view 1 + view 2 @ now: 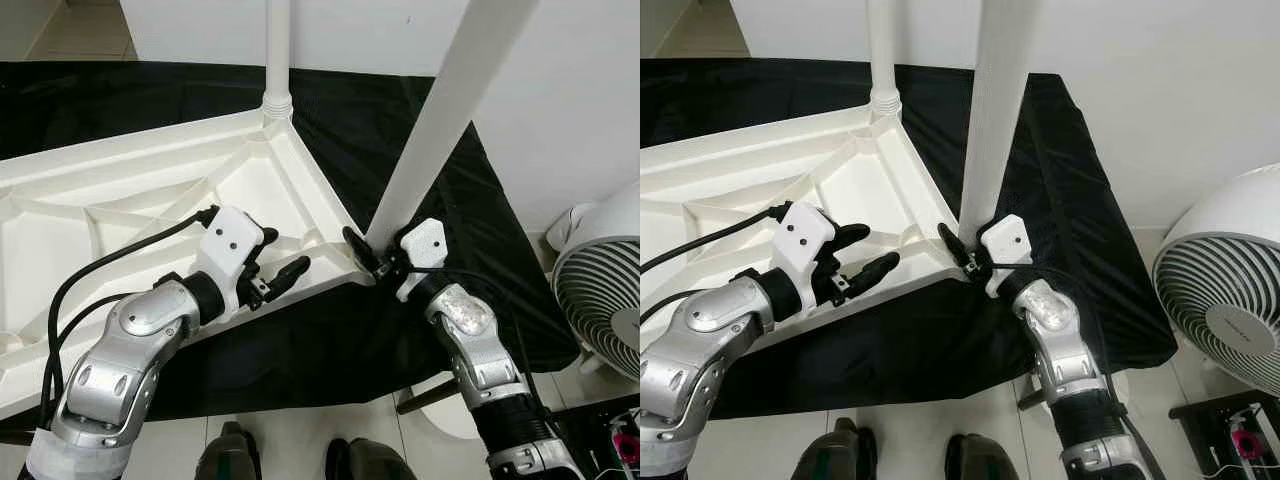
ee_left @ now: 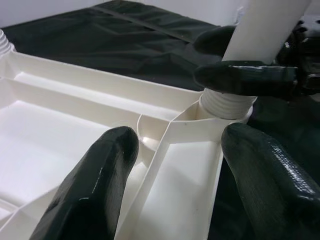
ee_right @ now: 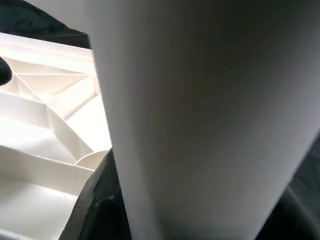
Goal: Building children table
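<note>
From the head views we see the white tabletop (image 1: 150, 190) lying underside up on the black-draped bench (image 1: 420, 330), one white leg (image 1: 277, 50) standing in its far corner. Our right gripper (image 1: 372, 258) has its fingers clamped around a second leg (image 1: 440, 110) at the near corner socket. In the left wrist view our left gripper (image 2: 175, 185) holds its fingers (image 2: 100, 170) spread apart over the tabletop's rim. The right wrist view shows the second leg close up.
</note>
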### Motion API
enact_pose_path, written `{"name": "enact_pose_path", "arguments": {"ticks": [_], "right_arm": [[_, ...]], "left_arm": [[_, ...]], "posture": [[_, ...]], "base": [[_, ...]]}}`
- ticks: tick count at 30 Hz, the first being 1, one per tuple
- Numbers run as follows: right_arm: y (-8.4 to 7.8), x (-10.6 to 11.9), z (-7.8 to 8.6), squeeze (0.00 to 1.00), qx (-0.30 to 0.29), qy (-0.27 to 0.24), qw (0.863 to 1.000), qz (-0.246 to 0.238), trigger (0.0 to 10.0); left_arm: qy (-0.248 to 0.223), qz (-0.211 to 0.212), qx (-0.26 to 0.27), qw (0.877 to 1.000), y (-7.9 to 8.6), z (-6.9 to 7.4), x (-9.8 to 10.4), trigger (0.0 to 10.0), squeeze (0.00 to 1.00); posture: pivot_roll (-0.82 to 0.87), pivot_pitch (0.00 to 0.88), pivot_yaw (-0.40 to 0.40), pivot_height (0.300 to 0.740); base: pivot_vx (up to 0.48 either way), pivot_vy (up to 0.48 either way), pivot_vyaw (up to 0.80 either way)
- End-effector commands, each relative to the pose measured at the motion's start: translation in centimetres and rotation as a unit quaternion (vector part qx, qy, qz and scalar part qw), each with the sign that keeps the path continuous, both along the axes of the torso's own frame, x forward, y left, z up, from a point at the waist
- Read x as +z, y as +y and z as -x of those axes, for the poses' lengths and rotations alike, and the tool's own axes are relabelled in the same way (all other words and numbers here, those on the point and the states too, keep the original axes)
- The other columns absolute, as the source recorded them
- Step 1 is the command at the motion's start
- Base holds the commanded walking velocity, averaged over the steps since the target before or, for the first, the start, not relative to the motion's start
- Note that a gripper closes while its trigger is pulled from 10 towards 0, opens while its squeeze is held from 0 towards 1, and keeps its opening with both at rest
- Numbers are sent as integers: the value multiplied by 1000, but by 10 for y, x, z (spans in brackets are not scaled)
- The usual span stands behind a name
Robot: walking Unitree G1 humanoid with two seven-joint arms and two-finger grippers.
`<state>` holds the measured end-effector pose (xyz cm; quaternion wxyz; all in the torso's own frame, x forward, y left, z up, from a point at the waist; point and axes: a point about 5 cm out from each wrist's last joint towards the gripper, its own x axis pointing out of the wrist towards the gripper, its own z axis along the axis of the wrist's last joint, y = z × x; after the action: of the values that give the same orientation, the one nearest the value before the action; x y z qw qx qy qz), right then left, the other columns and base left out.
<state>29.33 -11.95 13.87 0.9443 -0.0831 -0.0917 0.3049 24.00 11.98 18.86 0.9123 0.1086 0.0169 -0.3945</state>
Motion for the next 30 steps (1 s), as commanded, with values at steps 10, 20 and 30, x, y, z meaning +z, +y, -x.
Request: {"name": "enact_pose_path", "arguments": {"ticks": [10, 20, 30], "right_arm": [[-7, -38, -3, 0, -45, 146, 988, -22, 10000], [-5, -36, -10, 0, -63, 174, 981, -54, 10000], [-4, -34, -16, 0, -75, 183, 978, -64, 10000]], "left_arm": [[-4, -5, 29, 1000, 4, -1, 1, 10000, 0], [-4, -5, 28, 1000, 4, 0, 2, 10000, 0], [-6, -5, 33, 999, 5, 0, 2, 10000, 0]], "posture": [[68, 121, -42, 740], [68, 122, -43, 740], [72, 121, -49, 740]], "base": [[0, 0, 0], [0, 0, 0], [0, 0, 0]]}}
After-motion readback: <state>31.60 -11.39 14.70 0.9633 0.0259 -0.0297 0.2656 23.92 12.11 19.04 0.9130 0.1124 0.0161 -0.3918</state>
